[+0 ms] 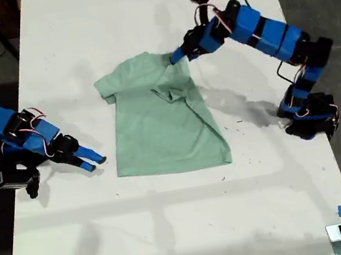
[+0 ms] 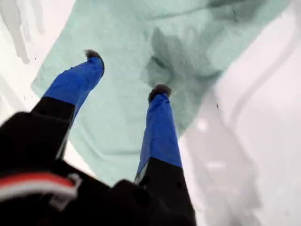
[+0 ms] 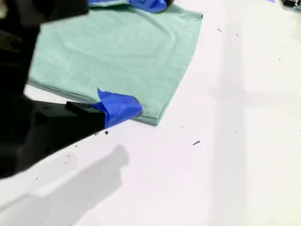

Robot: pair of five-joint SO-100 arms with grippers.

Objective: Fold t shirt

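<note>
1. While the pale mint-green t shirt [image 1: 159, 116] lay flat near the middle of the white table [image 1: 175, 231], with the sleeve on the exterior view's right already turned in over the body, the main risk was that this fold could slide open if a jaw dragged across it rather than lifting clear.
2. Because my first gripper [image 2: 126, 73] hung over the cloth with its jaws spread wide and nothing between them, a closing bite there could have taken only the top layer, or bunched the fabric into a lump instead of a clean edge.
3. Since the bottom hem [image 3: 155, 117] lay close to the tip of my second gripper [image 3: 120, 107], a careless nudge from that side might have pushed the hem askew and spoiled the square outline.
4. As for pose, the first arm reached in from the exterior view's right, elbow raised and forearm sloping down, its blue fingertips [image 1: 179, 54] at the shirt's collar and shoulder area.
5. Meanwhile the second arm lay low and folded along the table at the exterior view's left, its gripper pointing toward the shirt but apart from it in that view; only one blue jaw showed clearly, so whether it was spread or closed could not be told.
</note>
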